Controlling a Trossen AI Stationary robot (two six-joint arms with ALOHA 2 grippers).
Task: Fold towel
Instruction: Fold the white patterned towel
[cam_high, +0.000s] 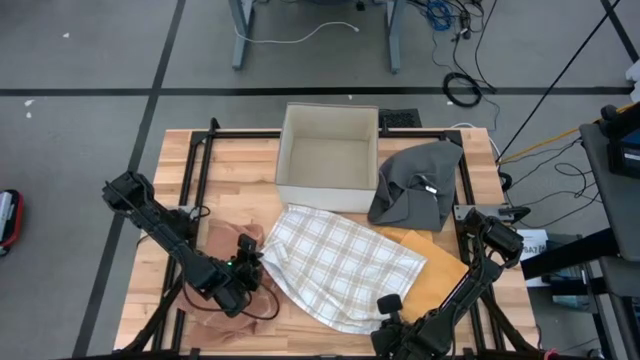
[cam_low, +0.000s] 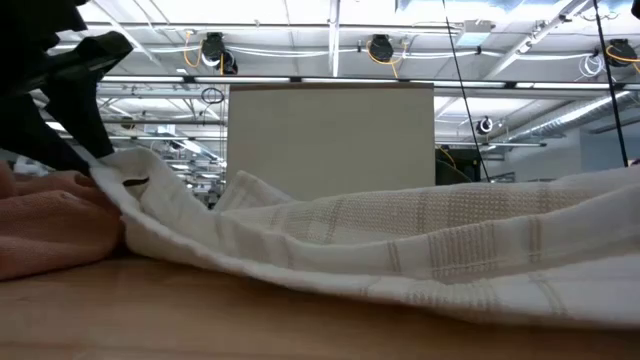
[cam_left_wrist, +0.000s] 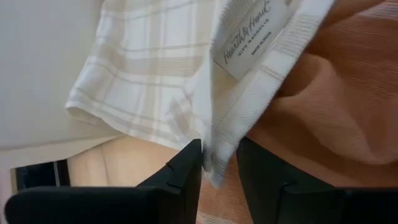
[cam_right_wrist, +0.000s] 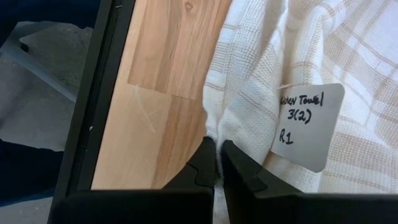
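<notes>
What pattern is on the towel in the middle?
White with tan checks, the towel; clearest in the high view.

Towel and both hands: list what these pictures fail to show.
- Towel, low view: its right end is cut off by the picture's edge.
- Box interior, low view: hidden by its own wall; the high view shows it only partly.
- Pink cloth, high view: largely covered by the left hand and arm.
- Right hand, high view: fingertips hidden under the wrist.
- Tag, right wrist view: its first word is partly hidden by a fold.
</notes>
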